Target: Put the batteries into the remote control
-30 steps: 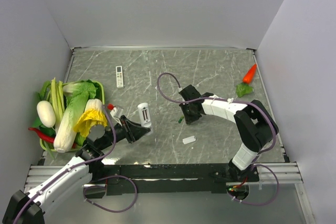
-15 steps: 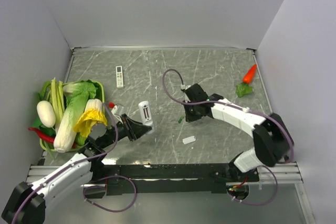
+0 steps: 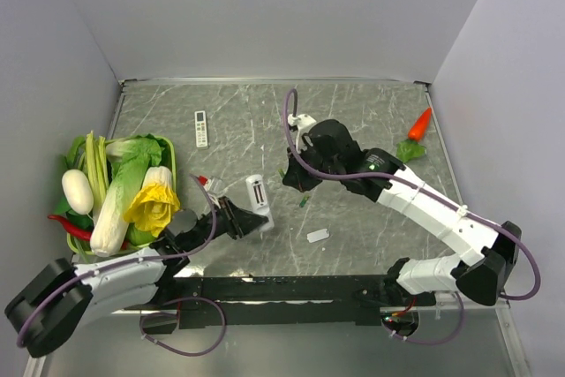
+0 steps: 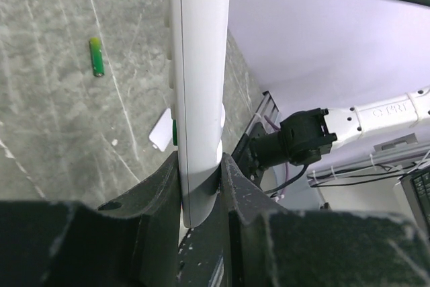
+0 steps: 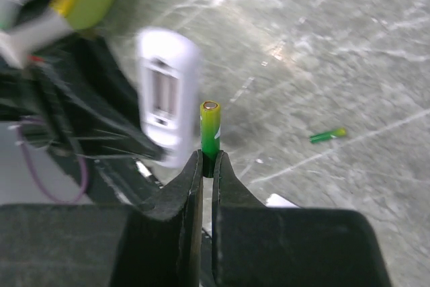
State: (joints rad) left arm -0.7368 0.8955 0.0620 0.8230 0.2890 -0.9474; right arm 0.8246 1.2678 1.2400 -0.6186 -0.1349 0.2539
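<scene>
My left gripper (image 3: 245, 218) is shut on the lower end of the white remote control (image 3: 258, 194) and holds it above the table, with its open battery bay facing up. In the left wrist view the remote (image 4: 198, 65) rises from between the jaws (image 4: 200, 173). My right gripper (image 3: 294, 177) hovers just right of the remote, shut on a green battery (image 5: 210, 129) that stands upright in the jaws (image 5: 208, 159), next to the remote (image 5: 166, 99). The second battery (image 3: 303, 202) lies on the table (image 5: 328, 136). The white back cover (image 3: 318, 236) lies nearer the front.
A green basket (image 3: 168, 149) with cabbage, celery and other vegetables stands at the left. A slim white remote with a dark screen (image 3: 200, 128) lies at the back left. An orange carrot-like piece (image 3: 420, 124) lies at the far right by the wall.
My right gripper has risen from the table and swung up and left with the battery towards the remote. My left gripper has carried the remote a little to the right.
</scene>
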